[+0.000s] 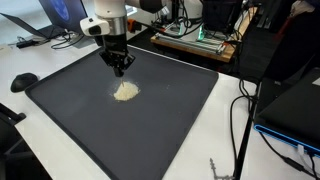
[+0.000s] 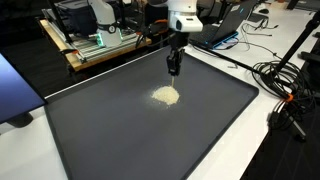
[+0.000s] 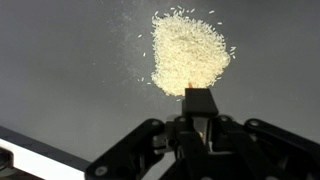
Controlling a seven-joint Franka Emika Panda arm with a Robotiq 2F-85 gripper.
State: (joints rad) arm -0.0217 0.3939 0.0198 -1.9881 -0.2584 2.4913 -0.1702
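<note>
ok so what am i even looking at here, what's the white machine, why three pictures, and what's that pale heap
It is a white robot arm with a black grasping tool at its end. Two pictures come from cameras standing outside the robot, looking at the same table from different places. The third comes from a camera on the arm's wrist, looking past the tool, which shows along the bottom of that picture.

On the white table lies a large dark grey mat. On the mat is a small heap of pale rice-like grains, with a few loose ones scattered around it. The tool hangs close over the mat, right beside the heap.

At its tip sits a small dark block. Whether that is a separate piece being held or part of the tool cannot be told.
</note>
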